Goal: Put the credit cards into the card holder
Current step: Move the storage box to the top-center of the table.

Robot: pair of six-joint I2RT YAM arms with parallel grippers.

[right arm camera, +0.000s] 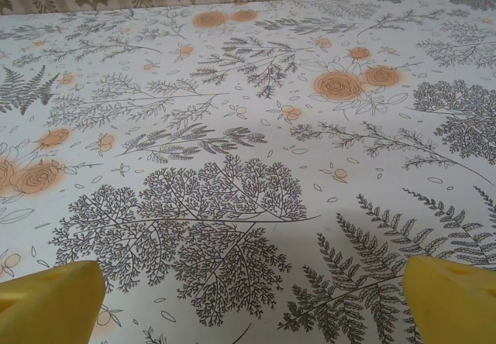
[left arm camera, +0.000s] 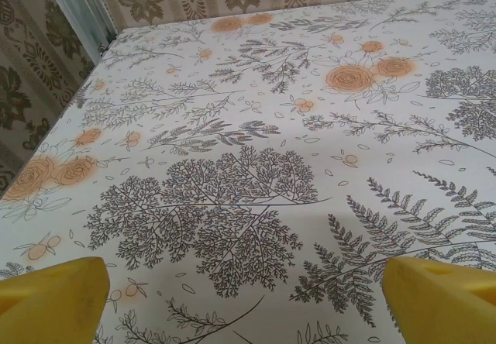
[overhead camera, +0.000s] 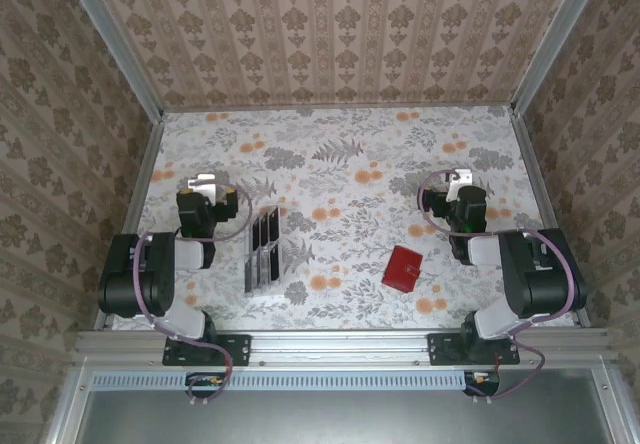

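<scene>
Near the middle of the bench [overhead camera: 340, 144], a little toward its left edge, a clear slotted rack [overhead camera: 252, 276] lies with its long side running from the near edge toward the far edge. The credit cards [overhead camera: 266, 228] sit in its slots, showing as dark rectangles in a row; how many there are is too small to tell. The card holder [overhead camera: 403, 269] lies closed on the floral cover, right of centre and toward the near edge, well apart from the rack and turned at an angle to the bench edges.

The left pincer [overhead camera: 206, 180] hangs by the left edge, beside the far end of the rack and not touching it. In the left wrist view its yellow fingers [left arm camera: 54, 294] stand wide apart at the two lower corners, with bare patterned cover between them.

The right pincer [overhead camera: 459, 178] hangs by the right edge, farther from the near edge than the card holder and apart from it. Its yellow fingers [right arm camera: 50, 301] are likewise spread wide over bare cover, gripping nothing.
</scene>
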